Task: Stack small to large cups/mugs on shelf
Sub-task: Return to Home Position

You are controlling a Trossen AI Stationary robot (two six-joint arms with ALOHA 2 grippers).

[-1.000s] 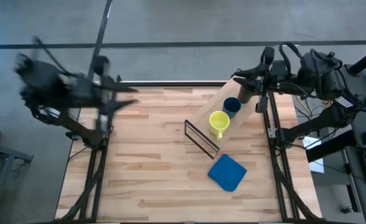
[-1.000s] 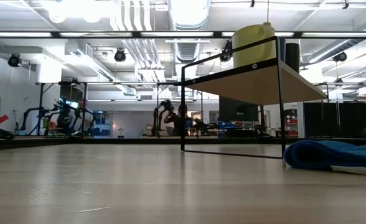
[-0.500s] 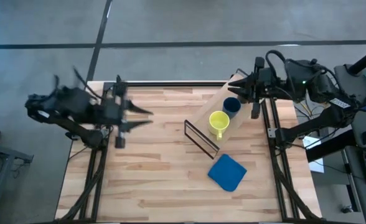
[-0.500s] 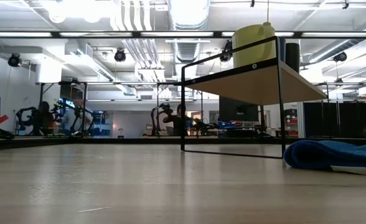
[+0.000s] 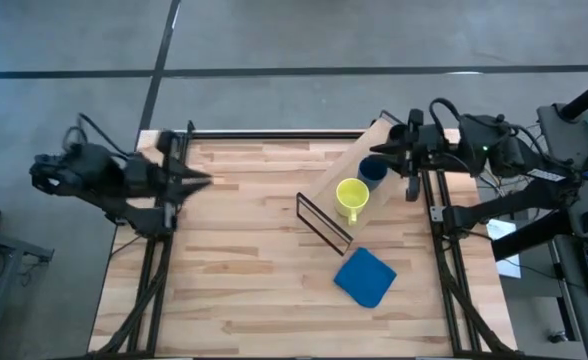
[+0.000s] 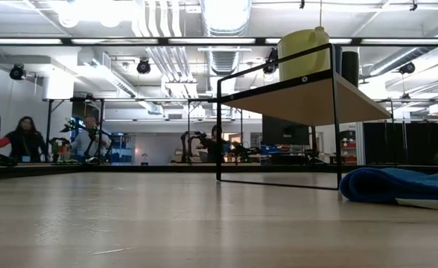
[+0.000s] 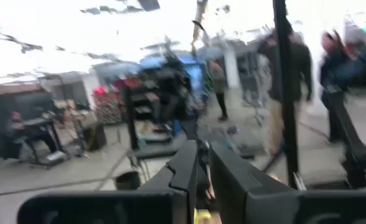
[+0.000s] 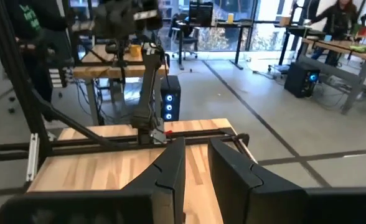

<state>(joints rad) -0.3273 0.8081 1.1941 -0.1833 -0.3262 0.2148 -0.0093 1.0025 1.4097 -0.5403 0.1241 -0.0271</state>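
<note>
The shelf (image 5: 326, 203) lies slantwise on the right half of the table, and the low view shows its board (image 6: 308, 100) raised on a thin black frame. The yellow mug (image 5: 351, 196) (image 6: 301, 52) and the dark blue cup (image 5: 373, 170) stand side by side on the board. The black cup (image 6: 349, 68) stands behind them at the shelf's far end; from above, my right arm hides it. My right gripper (image 5: 377, 150) (image 8: 197, 155) hovers there, open by a narrow gap. My left gripper (image 5: 206, 180) (image 7: 203, 162) is shut and empty over the table's left edge.
A flat blue square pad (image 5: 365, 277) (image 6: 398, 186) lies on the table near the shelf's near end. Bare wooden tabletop (image 5: 244, 260) spreads between the two arms. People (image 6: 25, 138) are in the room far behind the table.
My left arm has swung fast at the table's left edge: its gripper reached out over the table, then drew back toward the left edge. My right arm has shifted slightly toward the near edge beside the shelf's far end. The cups and shelf have stayed put.
</note>
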